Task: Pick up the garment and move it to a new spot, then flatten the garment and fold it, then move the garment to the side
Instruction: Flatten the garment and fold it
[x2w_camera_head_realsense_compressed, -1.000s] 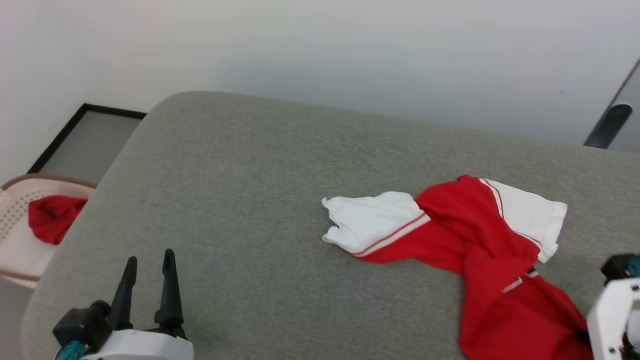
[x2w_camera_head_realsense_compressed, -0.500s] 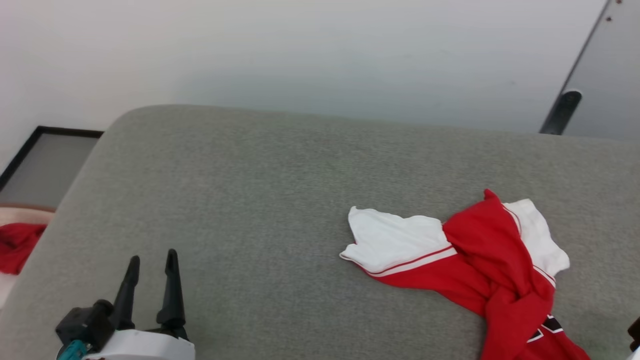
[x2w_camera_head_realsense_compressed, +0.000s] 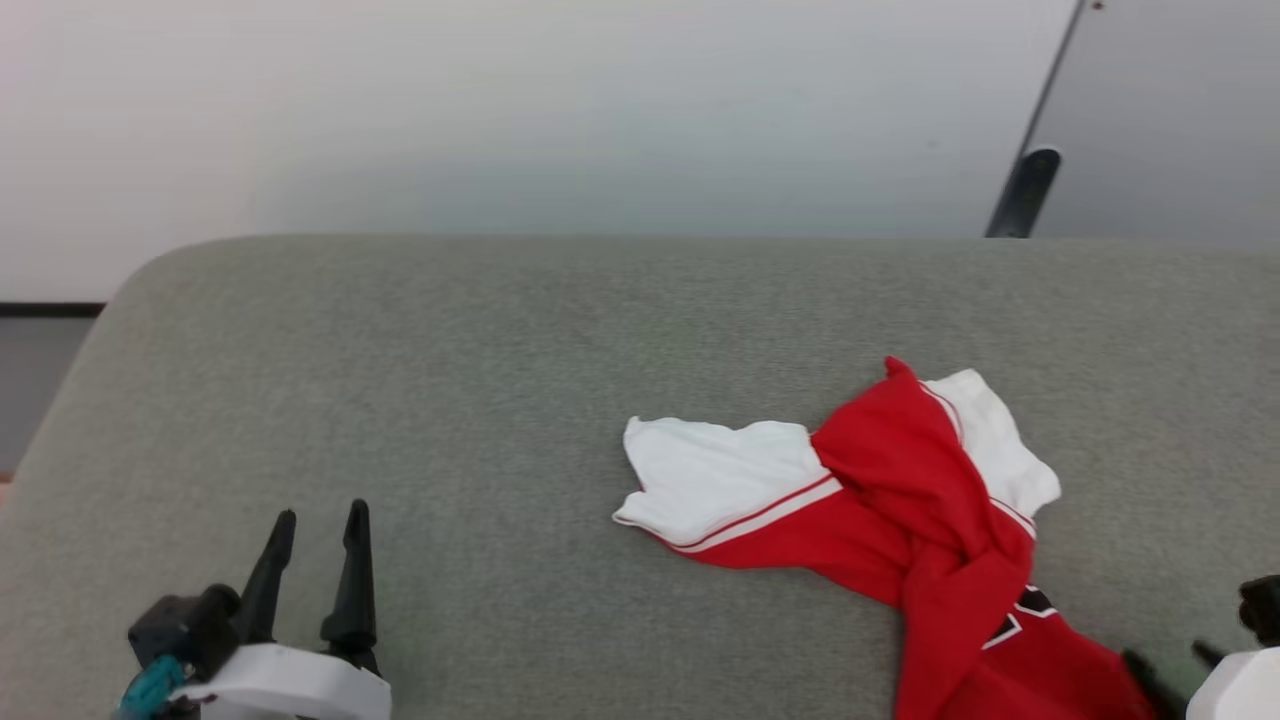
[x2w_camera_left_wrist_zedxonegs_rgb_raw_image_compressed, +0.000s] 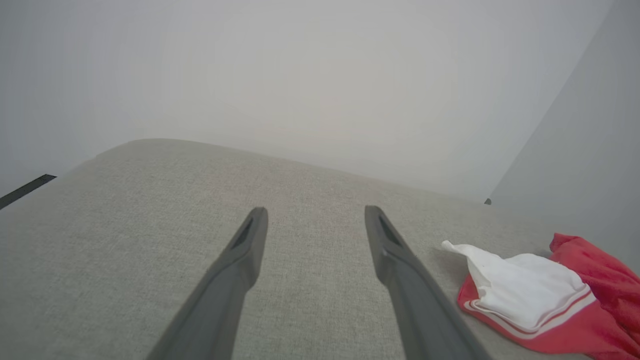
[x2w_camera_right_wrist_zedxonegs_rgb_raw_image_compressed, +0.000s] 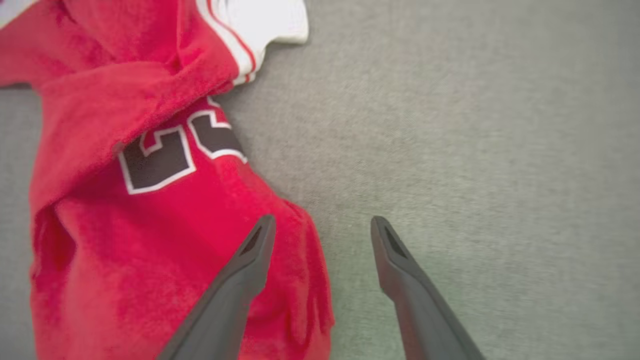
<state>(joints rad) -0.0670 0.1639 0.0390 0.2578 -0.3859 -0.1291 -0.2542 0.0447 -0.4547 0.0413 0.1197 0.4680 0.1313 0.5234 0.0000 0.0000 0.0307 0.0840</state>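
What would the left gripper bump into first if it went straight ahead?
Probably nothing soon: the left gripper points over bare cushion toward the wall; the garment lies beside its path.

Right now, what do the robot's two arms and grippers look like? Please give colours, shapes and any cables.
Left gripper and right gripper: each has two long dark fingers, tapering, with a slot near the tip. Each wrist is a rounded white shell; the left one carries a black block and a teal part.

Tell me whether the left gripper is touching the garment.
Apart. The head view shows the left gripper at the lower left and the garment well to its right, with bare grey cushion between them.
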